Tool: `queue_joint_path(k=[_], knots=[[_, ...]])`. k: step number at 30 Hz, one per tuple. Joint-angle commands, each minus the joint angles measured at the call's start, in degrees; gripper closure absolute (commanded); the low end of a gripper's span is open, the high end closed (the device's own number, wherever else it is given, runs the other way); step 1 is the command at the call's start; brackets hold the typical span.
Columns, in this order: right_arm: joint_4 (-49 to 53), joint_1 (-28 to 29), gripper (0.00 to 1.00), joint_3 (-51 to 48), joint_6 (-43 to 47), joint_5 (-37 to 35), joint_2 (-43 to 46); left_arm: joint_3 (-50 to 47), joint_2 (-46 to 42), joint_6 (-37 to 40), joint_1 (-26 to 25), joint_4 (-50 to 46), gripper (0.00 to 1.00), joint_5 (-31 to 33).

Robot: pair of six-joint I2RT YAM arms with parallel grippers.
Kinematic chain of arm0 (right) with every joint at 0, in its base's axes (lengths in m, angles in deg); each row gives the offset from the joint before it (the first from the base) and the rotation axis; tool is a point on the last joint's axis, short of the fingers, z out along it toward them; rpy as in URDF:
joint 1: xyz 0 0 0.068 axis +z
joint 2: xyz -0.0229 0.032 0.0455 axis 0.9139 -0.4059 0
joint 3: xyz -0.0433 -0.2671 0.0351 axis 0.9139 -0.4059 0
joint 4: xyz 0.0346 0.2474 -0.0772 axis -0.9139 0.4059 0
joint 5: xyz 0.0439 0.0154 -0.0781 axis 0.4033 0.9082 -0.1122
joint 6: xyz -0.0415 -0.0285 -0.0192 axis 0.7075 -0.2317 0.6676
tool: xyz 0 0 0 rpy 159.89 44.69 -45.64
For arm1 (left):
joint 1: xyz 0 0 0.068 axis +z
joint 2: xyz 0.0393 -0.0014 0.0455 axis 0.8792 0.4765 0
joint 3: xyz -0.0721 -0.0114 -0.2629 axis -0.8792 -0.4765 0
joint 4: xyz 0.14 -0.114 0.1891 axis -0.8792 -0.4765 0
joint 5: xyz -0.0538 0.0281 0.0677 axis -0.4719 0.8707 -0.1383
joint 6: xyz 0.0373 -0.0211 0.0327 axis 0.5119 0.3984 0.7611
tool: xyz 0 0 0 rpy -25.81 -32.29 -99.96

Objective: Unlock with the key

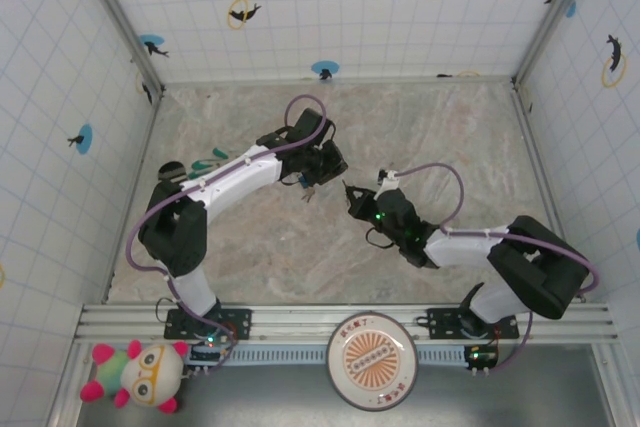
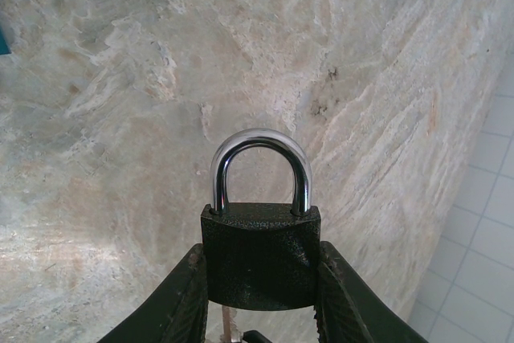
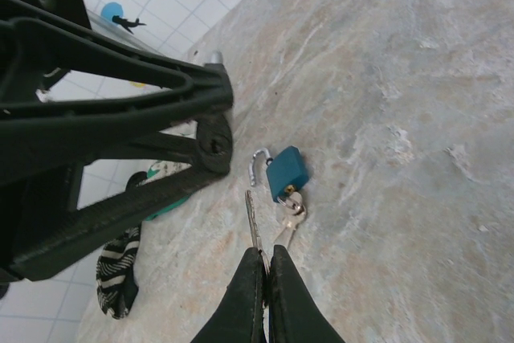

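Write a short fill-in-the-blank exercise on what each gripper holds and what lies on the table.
1. The left gripper clamps a black padlock whose shackle is ____.
2. The right gripper is shut on a ____.
3. The blue padlock lies loose on the ____.
Missing words: closed; key; table.

Bright, even light from overhead leaves only faint, soft shadows beneath the arms [image 1: 232, 175] on the counter [image 1: 290, 257] – the walls bow slightly at the top view's edges – and white glare streaks the padlock's [image 2: 261, 256] chrome shackle.
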Motion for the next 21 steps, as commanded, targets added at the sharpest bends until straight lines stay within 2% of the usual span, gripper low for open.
queue_joint_path(k=[1, 21], knots=[[-1.6, 0.6, 1.00, 1.8, 0.9, -2.0, 0.4, 0.6, 0.9, -0.2, 0.4, -0.7, 0.83, -0.9], [0.9, 1.0, 1.00, 2.6, 3.0, -4.9, 1.9, -0.8, 0.6, -0.6, 0.4, 0.1, 0.83, -1.3]])
